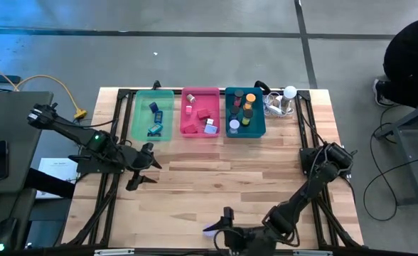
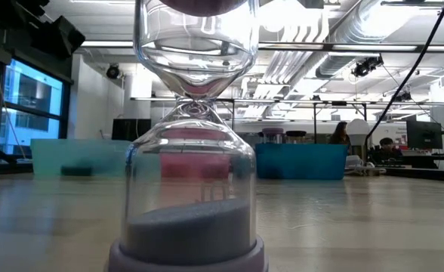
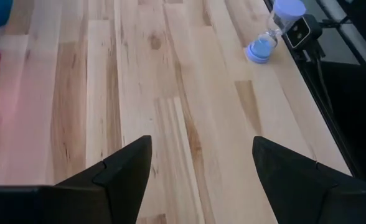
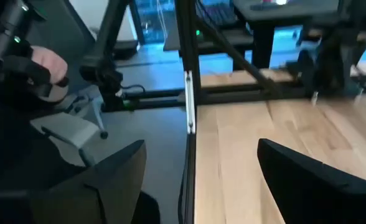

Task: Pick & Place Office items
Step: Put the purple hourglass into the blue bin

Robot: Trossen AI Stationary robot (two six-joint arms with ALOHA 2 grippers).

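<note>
With the small colourful office items [image 1: 203, 114] apparently sorted into plastic trays along the desk's [image 1: 223, 185] far edge, the left end effector [image 1: 143, 171] near the left edge and the right end effector [image 1: 227, 226] at the near edge both gape wide and empty.

- Grey concrete floor [image 1: 209, 43] surrounds the wooden table [image 1: 216, 192].
- Window [image 2: 26, 98] at nine o'clock.
- Ceiling ducts [image 2: 343, 38] and strip lights overhead.

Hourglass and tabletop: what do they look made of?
Hourglass: clear glass or clear plastic bulbs, glossy with reflections, lavender sand inside and a lavender base, likely plastic. Tabletop: pale wood planks, visible grain and joined strips, with a smooth matte finish.
</note>
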